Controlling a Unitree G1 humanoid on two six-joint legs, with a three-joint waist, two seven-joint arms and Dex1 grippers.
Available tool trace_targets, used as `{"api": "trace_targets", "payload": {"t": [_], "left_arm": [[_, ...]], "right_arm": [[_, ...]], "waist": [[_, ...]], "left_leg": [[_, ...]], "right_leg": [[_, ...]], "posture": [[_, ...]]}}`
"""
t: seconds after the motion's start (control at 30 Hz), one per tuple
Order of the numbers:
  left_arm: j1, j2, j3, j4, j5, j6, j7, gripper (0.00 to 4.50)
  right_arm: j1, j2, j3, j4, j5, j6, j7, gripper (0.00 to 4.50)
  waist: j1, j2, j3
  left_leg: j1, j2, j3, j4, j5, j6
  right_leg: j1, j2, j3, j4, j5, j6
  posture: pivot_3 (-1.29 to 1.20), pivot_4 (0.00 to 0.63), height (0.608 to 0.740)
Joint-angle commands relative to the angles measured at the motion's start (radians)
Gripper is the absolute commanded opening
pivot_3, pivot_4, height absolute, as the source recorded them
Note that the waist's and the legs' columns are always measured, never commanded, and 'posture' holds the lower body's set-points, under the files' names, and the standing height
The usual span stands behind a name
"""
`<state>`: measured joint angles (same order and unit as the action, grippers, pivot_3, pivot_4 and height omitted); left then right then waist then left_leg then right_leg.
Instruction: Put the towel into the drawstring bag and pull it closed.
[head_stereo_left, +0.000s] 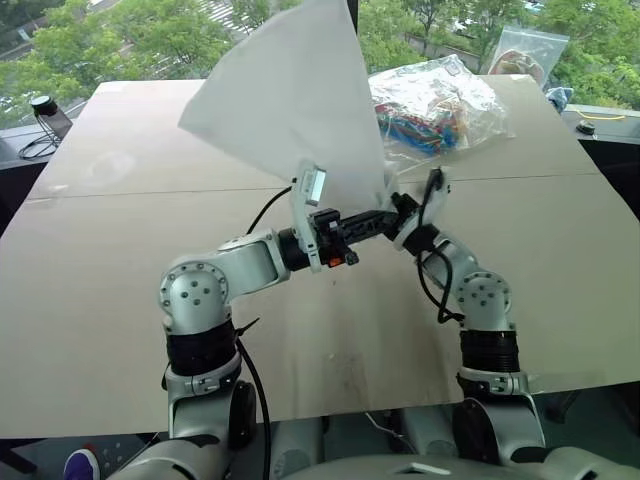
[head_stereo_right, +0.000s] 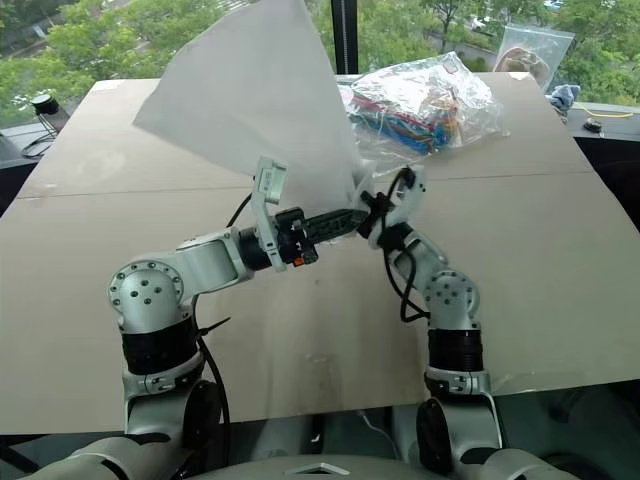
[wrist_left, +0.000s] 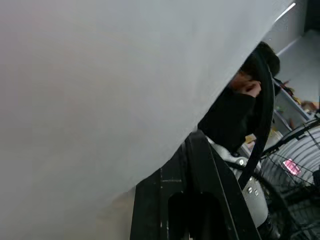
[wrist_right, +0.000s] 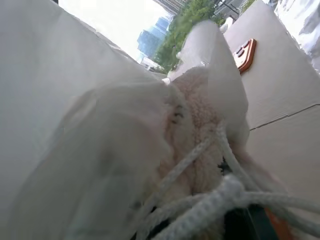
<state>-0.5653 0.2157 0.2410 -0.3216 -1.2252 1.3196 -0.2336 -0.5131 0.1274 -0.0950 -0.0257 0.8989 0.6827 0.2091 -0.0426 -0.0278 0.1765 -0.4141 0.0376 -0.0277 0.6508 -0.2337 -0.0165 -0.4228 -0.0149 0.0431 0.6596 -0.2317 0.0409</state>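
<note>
A: Where's the drawstring bag (head_stereo_left: 290, 100)?

B: Up in the air over the desk (head_stereo_left: 100, 300), w/ both arms under it. Left pincer (head_stereo_left: 385, 222) is clenched on its gathered mouth.

A: And the right pincer (head_stereo_left: 404, 212)?

B: Clenched on the bag's mouth by the cord (wrist_right: 215, 200). Towel (wrist_right: 197, 115) is inside.

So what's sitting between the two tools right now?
The gathered mouth of the drawstring bag, lifted off the table, sits between the left tool and right tool in the right eye view; the right wrist view shows the towel and cord there.
</note>
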Motion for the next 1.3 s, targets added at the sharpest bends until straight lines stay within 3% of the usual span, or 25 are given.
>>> {"api": "trace_targets", "payload": {"t": [0.03,0.23,0.4,0.57,0.83,1.07,1.3], "left_arm": [[-0.017,0.011,0.001,0.002,-0.072,-0.006,0.021,0.0],[-0.006,0.064,0.015,0.018,-0.017,-0.079,0.062,0.0],[-0.025,0.109,0.01,0.053,0.075,-0.168,0.055,0.0],[-0.028,0.081,-0.002,0.059,0.049,-0.177,0.07,0.0],[-0.007,0.041,-0.072,0.043,-0.307,-0.069,0.149,0.0],[-0.05,0.068,-0.11,0.113,-0.465,-0.112,0.195,0.0],[-0.024,0.141,-0.117,0.116,-0.483,-0.143,0.204,0.0]], "right_arm": [[-0.002,0.029,-0.001,-0.038,0.041,-0.007,0.041,0.01],[0.013,0.009,-0.148,-0.078,0.292,0.074,-0.005,0.01],[0.043,-0.04,-0.184,-0.118,0.401,0.124,-0.039,0.01],[-0.001,-0.019,-0.198,-0.111,0.485,0.094,-0.078,0.01],[-0.073,0.042,-0.118,-0.033,0.382,0.028,-0.038,0.01],[-0.026,-0.033,-0.008,-0.049,0.294,0.097,0.046,0.01],[0.072,-0.158,0.025,-0.14,0.241,0.141,0.123,0.01]], "waist": [[0.002,0.0,0.0],[0.006,0.0,0.0],[0.004,0.0,0.0],[0.002,0.0,0.0],[0.002,0.0,0.0],[0.003,0.0,0.0],[0.005,0.0,0.0]], "left_leg": [[0.0,0.0,0.0,0.0,0.0,0.0],[-0.001,0.0,0.0,0.0,0.0,0.0],[0.0,0.0,0.0,0.0,0.0,0.0],[0.0,0.0,0.0,0.0,0.0,0.0],[-0.001,0.0,0.0,0.0,0.0,0.0],[0.0,0.0,0.0,0.001,0.0,0.0],[-0.001,-0.001,0.0,0.001,0.0,0.0]], "right_leg": [[0.0,0.0,0.0,0.0,0.0,0.0],[0.0,-0.001,0.0,0.0,0.0,0.0],[0.0,-0.001,0.0,0.0,0.0,0.0],[0.0,0.0,0.0,0.0,0.0,0.0],[0.0,-0.001,0.0,0.0,0.0,0.0],[0.0,0.0,0.0,0.0,0.0,0.0],[0.0,-0.001,0.0,0.0,0.0,0.0]], "posture": [[0.0,0.15,0.74],[0.0,0.15,0.74],[0.0,0.15,0.74],[0.0,0.15,0.74],[0.0,0.15,0.74],[0.0,0.15,0.74],[0.0,0.15,0.74]]}}
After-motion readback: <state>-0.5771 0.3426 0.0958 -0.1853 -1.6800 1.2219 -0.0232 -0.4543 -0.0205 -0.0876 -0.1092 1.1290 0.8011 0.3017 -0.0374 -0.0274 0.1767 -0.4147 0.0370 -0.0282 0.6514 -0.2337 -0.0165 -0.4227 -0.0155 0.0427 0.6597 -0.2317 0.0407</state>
